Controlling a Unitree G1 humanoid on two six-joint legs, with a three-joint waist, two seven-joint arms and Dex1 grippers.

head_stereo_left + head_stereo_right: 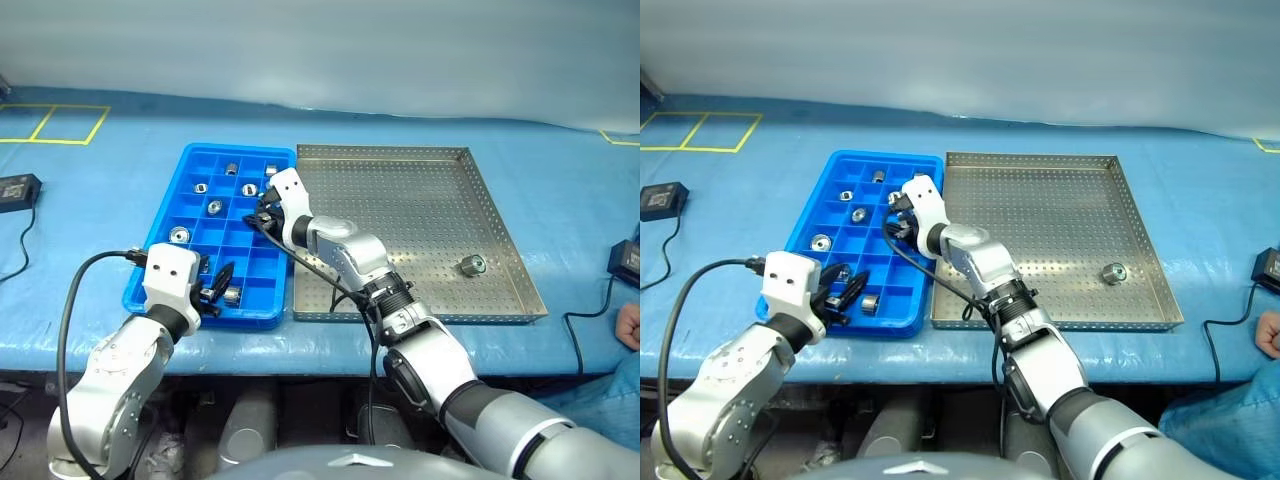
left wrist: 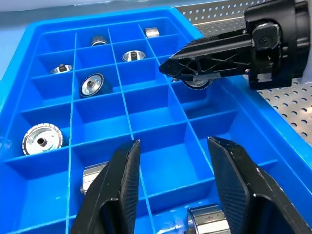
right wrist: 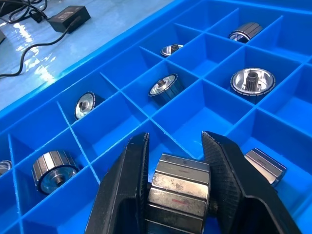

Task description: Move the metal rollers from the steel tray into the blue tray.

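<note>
The right gripper (image 3: 174, 195) was clamped on a roller (image 3: 179, 191), held above the blue tray (image 1: 160, 262), probably so it could drop into a free pocket. The left gripper (image 2: 174, 181) hung empty, fingers apart, over the tray's near end. One more roller (image 1: 472, 265) lay in the steel tray (image 1: 420, 220).

Two silver-grey robot arms with black joint bands and white box-shaped wrist housings, each trailed by a looping black cable; the left gripper (image 2: 173, 187) and right gripper (image 3: 178, 187) both carry two black ridged fingers (image 2: 117, 187)
</note>
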